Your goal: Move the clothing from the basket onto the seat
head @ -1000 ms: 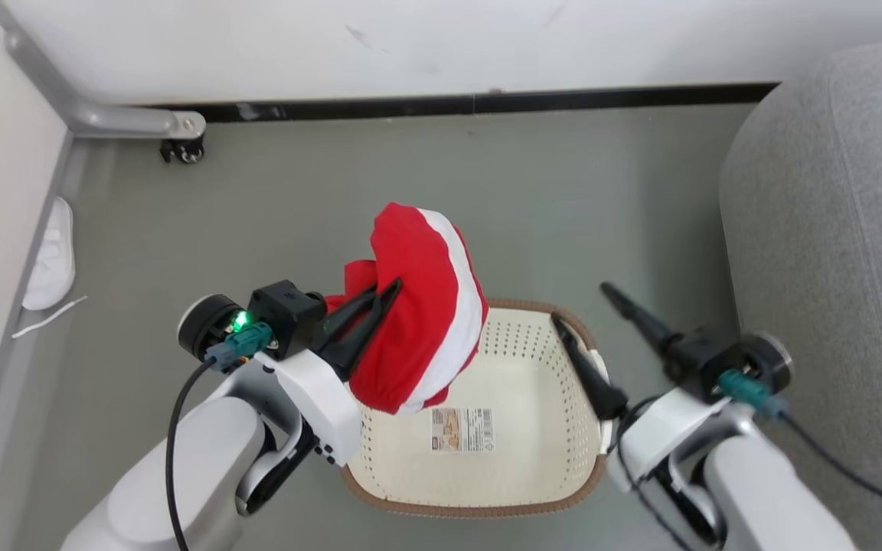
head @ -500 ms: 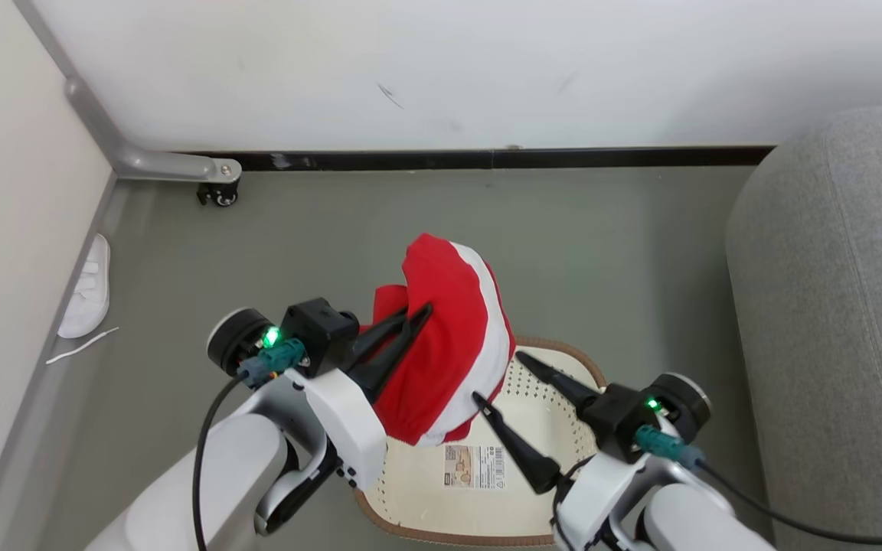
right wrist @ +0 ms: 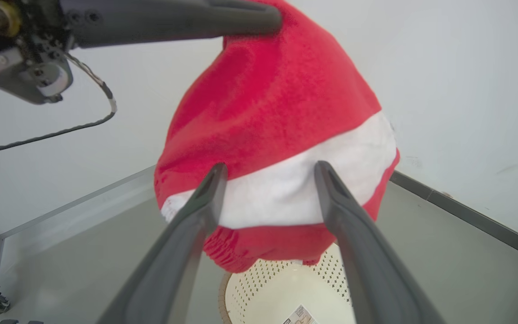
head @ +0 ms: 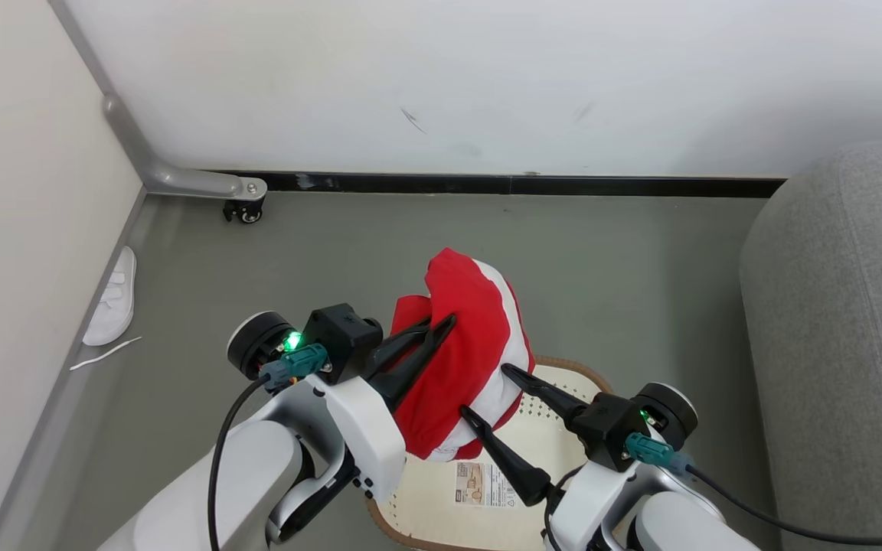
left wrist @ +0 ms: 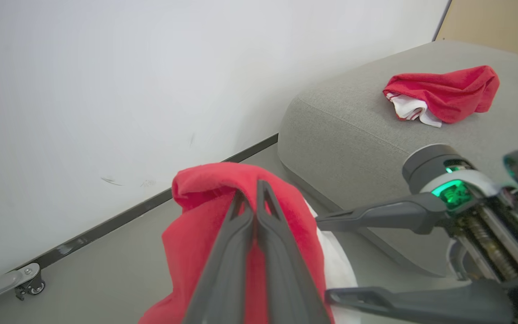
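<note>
My left gripper [head: 441, 323] is shut on a red garment with a white band [head: 465, 348], one piece of the clothing, and holds it hanging above the cream basket [head: 560, 369]. In the left wrist view its fingers [left wrist: 251, 198] pinch the top of the fabric [left wrist: 196, 238]. My right gripper [head: 485, 390] is open, its fingers level with the garment's lower part; in the right wrist view the gripper [right wrist: 270, 167] frames the white band [right wrist: 286, 193] over the basket [right wrist: 250, 292]. A second red garment [left wrist: 443, 92] lies on the grey seat [left wrist: 353, 135], which stands at the right [head: 847, 321].
A white slipper [head: 112, 298] and a loose lace [head: 104, 353] lie by the left wall. A grey metal leg with a caster [head: 246, 208] stands in the back left corner. A black baseboard [head: 525, 184] runs along the far wall.
The head camera has shifted. My right gripper has swung left from the basket's right rim to the hanging garment. The left gripper still holds the garment.
</note>
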